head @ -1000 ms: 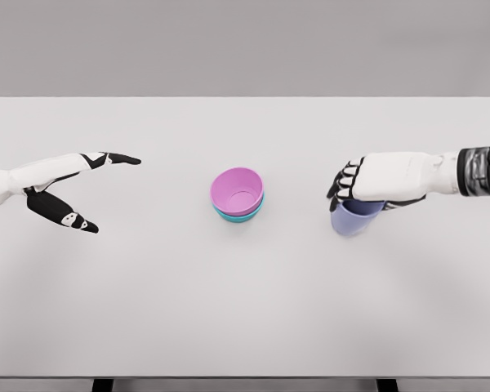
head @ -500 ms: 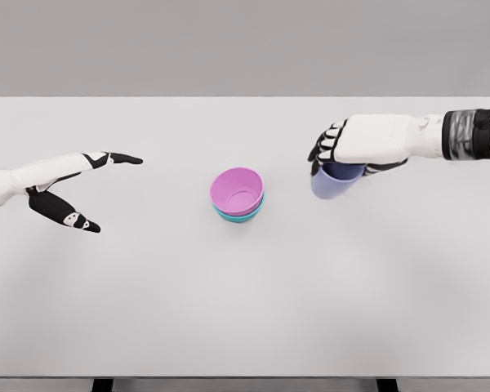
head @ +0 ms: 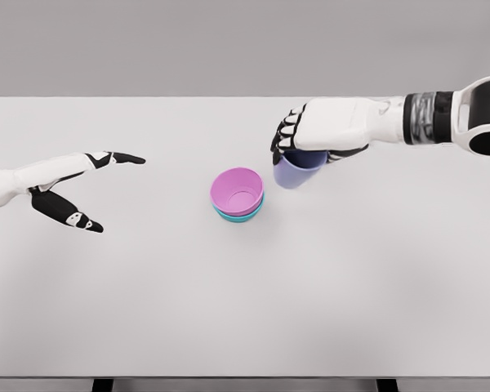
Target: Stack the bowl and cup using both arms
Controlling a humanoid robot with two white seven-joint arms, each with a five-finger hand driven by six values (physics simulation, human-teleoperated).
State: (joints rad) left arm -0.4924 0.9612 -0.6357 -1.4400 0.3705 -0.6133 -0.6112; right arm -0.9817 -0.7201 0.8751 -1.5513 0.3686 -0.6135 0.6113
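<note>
Above the white table (head: 245, 310), just right of the two nested bowls, my right hand (head: 314, 135) holds the lavender cup (head: 292, 171) from the top, fingers curled over its rim and at its far left side. I grip it that way so that its base hangs free below my palm and can go straight down into a bowl without my fingers getting in between. The cup is clear of the table, close beside the bowls but not touching them, and slightly farther back than they are.

The pink bowl (head: 237, 191) sits inside the teal bowl (head: 247, 216), both mouths up at the middle of the table, so the bowl half of the stack looks done and only the cup remains. The cup's long axis runs nearly vertical, leaning a little, with the base tipped toward the bowls. I believe its mouth faces up into my palm, though my hand covers the rim and I cannot be sure.

My left hand (head: 73, 192) hovers well off to the left with its fingers spread, holding nothing.
</note>
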